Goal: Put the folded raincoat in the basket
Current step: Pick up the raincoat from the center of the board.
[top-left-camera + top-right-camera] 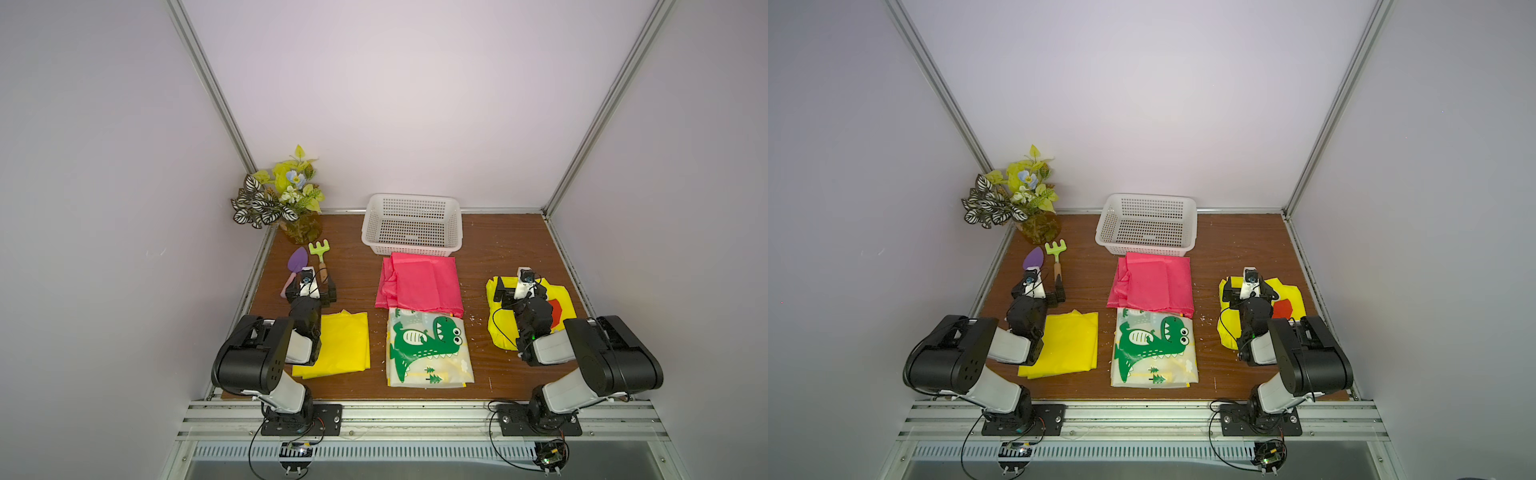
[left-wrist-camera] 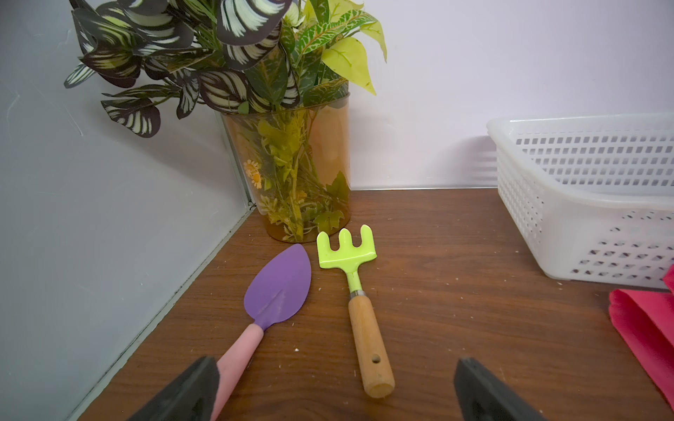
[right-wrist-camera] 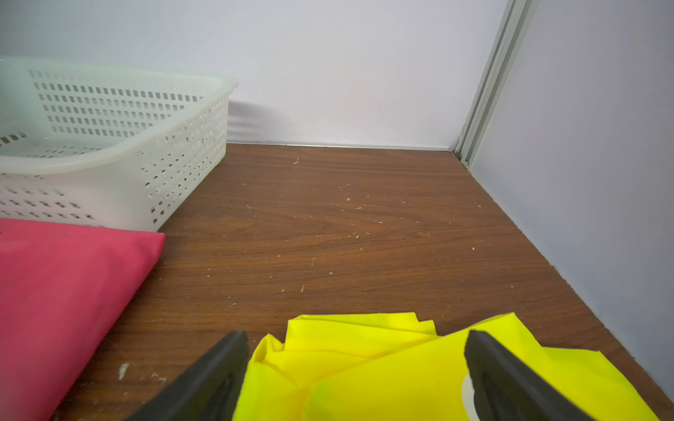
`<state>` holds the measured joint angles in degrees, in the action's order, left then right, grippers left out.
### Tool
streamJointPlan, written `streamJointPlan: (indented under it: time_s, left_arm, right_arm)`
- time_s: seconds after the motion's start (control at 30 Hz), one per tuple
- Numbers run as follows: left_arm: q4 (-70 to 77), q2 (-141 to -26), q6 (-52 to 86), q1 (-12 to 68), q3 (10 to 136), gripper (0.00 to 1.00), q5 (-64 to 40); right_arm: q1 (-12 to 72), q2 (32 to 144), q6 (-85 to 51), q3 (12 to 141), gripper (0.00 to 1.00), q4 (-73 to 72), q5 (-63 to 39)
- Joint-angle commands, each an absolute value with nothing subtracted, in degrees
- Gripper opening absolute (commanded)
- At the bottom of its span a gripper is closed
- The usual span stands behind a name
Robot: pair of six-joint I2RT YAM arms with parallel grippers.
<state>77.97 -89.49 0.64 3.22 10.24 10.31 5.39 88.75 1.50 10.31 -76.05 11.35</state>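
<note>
while both jaws gape, neither holds anything.

My left claw (image 1: 311,293) hangs spread wide above the handles of the purple trowel (image 1: 298,261) and green rake (image 1: 319,249). My right claw (image 1: 515,291), equally wide, hangs over a crumpled yellow raincoat (image 1: 559,293). Between them on the surface (image 1: 490,249), a folded pink raincoat (image 1: 422,284) lies just in front of the white basket (image 1: 415,249), with a dinosaur-print raincoat (image 1: 428,351) nearer me.

Pink raincoat (image 1: 419,284) abuts basket (image 1: 454,230) front; bare table (image 1: 498,249) either side.
</note>
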Motion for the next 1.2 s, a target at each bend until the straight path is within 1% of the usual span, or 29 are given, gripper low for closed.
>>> streamJointPlan:
  time_s: [0.0,0.03,0.1,0.17,0.23,0.3,0.33,0.37,0.4,0.43,0.47,0.53,0.6,0.67,0.77,0.8,0.87,0.93,1.0,1.07,1.17]
  left_arm:
    - [77.9,-89.0,1.1,2.5,10.9,1.0,10.6]
    - [76.3,-87.7,1.7,2.9,11.5,1.0,13.6]
    - [67.3,-82.0,3.8,3.3,13.9,1.0,21.3]
    - [60.9,-77.3,4.5,3.4,15.7,1.0,23.9]
    - [50.9,-71.8,9.1,3.7,18.8,1.0,25.5]
    - [34.2,-67.7,10.7,3.8,25.4,1.0,23.1]
    - [27.4,-67.1,12.6,3.9,28.7,1.0,24.3]
    - [20.7,-67.2,16.0,4.0,31.8,1.0,26.7]
    - [15.5,-67.5,18.7,4.0,34.6,1.0,28.9]
    - [12.0,-68.0,20.4,4.0,36.6,1.0,29.7]
    - [7.9,-68.6,22.6,3.9,38.9,1.0,29.6]
    - [3.1,-69.8,25.4,3.9,42.3,1.0,25.6]
    - [0.2,-71.7,29.5,3.8,44.5,1.0,19.8]
    - [-2.6,-73.4,30.4,3.9,45.9,1.0,13.6]
    - [-8.1,-74.7,33.6,3.9,47.6,1.0,12.6]
    - [-9.3,-74.7,32.5,3.9,48.0,1.0,12.0]
    - [-10.5,-73.8,30.6,3.9,48.3,1.0,10.8]
    - [-10.4,-72.4,34.2,3.2,47.7,1.0,12.0]
    - [-10.6,-72.0,34.8,1.5,48.1,1.0,5.5]
    - [-11.1,-72.3,34.7,1.3,48.9,1.0,0.8]
    - [-10.1,-73.2,34.8,1.5,48.5,1.0,-6.6]
  right_arm:
    - [5.1,88.5,1.5,11.4,1.0,-77.8,10.4]
    - [5.1,88.4,1.6,11.3,1.0,-78.1,10.7]
    - [5.9,86.7,1.6,11.4,1.0,-76.8,14.1]
    - [7.8,83.4,1.9,12.5,0.99,-72.9,19.9]
    - [9.4,78.1,2.1,16.2,1.0,-61.8,22.3]
    - [9.7,72.1,-0.4,21.3,1.0,-46.5,21.5]
    - [9.6,70.4,-1.1,23.1,1.0,-40.5,22.0]
    - [9.5,68.6,-4.2,24.0,1.0,-37.8,25.6]
    - [9.4,66.9,-9.3,24.2,1.0,-36.0,31.7]
    - [9.0,65.4,-12.6,24.0,1.0,-34.5,35.0]
    - [8.0,63.4,-14.3,23.8,1.0,-32.7,34.1]
    - [6.9,60.8,-15.4,23.6,0.99,-30.3,29.0]
    - [6.8,59.1,-17.2,24.5,1.0,-25.7,25.4]
    - [6.8,58.2,-20.2,26.2,0.99,-19.9,23.9]
    - [6.9,57.5,-23.6,28.8,1.0,-12.9,21.6]
    - [6.9,57.6,-24.2,29.7,1.0,-11.2,20.2]
    - [6.9,58.6,-23.5,32.1,1.0,-7.7,15.1]
    - [6.9,60.0,-23.1,35.6,1.0,-3.3,9.7]
    - [6.9,60.9,-22.4,38.6,1.0,0.5,4.2]
    - [7.1,60.8,-22.6,39.8,1.0,2.5,-0.5]
    - [7.6,60.0,-23.4,40.1,1.0,3.8,-3.8]
